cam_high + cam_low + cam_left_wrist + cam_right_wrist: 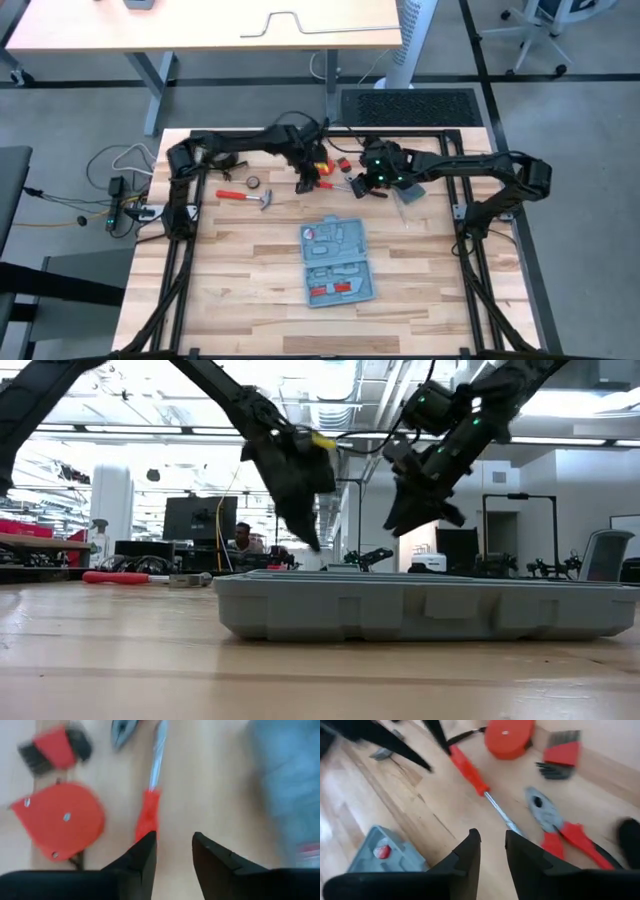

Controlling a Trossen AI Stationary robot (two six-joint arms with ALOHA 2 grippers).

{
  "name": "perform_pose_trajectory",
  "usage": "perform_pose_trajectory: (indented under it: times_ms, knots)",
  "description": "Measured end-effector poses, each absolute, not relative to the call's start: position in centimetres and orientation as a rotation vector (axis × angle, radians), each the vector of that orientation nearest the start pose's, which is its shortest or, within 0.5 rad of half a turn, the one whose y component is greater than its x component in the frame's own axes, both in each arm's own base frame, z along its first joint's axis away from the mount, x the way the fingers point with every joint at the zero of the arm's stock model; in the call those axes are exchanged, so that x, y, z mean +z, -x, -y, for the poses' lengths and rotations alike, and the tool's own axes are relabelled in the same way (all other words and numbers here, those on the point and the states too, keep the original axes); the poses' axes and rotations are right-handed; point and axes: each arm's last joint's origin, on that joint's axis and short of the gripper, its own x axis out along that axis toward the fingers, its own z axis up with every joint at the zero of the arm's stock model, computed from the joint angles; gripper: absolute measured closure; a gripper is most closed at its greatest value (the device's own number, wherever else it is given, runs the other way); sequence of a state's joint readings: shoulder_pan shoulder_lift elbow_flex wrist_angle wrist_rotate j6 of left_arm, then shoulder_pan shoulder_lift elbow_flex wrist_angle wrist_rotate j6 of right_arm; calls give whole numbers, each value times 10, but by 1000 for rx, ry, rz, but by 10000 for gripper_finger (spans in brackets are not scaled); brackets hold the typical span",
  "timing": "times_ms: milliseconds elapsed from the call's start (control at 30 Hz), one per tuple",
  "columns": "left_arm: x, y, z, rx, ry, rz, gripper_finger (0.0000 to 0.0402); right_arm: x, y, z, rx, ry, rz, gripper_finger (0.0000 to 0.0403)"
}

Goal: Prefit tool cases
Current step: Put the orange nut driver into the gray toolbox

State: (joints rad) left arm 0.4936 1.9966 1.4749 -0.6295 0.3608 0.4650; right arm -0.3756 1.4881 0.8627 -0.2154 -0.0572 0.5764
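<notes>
From above, the tool case [334,262] is lying opened flat on the wooden table [240,290], at the middle of the table and nearer its front edge, with red-handled tools sitting in its lower half. Both arms are reaching in toward the back of the table. The left hand [305,181] is hanging over a red screwdriver [327,185], and the right hand [380,188] is hovering just beside a pair of red-handled pliers [352,185]. A hammer [250,198] is lying to the left, well apart from the case, with a small dark ring [254,182] near it.

From table height, the tool case [420,606] is filling the foreground as a long grey-blue tray. Both hands are hanging above and behind it, clear of it. The hammer [150,577] is resting on the table off to the left.

In the left wrist view, the left hand [174,851] is holding its two fingers a little apart with nothing between them, one fingertip just over the screwdriver [149,815] handle. A red tape measure [60,825], a red hex key set [55,751] and the plier nose [122,732] are lying close by.

In the right wrist view, the right hand [492,850] is showing a narrow gap between its fingers, gripping nothing. Beyond it lie the screwdriver [470,770], the pliers [560,827], the tape measure [509,737] and the hex key set [560,755]. A corner of the tool case [385,852] is showing near the fingers.
</notes>
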Motion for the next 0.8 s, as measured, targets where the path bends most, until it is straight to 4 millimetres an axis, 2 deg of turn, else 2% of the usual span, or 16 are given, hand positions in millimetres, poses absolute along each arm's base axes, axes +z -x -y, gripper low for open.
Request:
perform_pose_trajectory:
  times_ms: [133,267,433,633,800]
  knots:
    - [212,-347,-186,-174,170,-937,303,186,-300,113,-447,-734,-733,316]
    - [215,-324,-180,-159,178,-947,314,176,-329,118,-372,-612,-824,321]
    - [215,-293,-169,-113,205,-941,318,178,-361,130,-274,-415,-882,321]
    - [213,-262,-151,-38,217,-855,318,170,-374,134,-44,-23,-1016,307]
    - [214,-250,-144,45,234,-814,318,172,-374,137,13,73,-998,269]
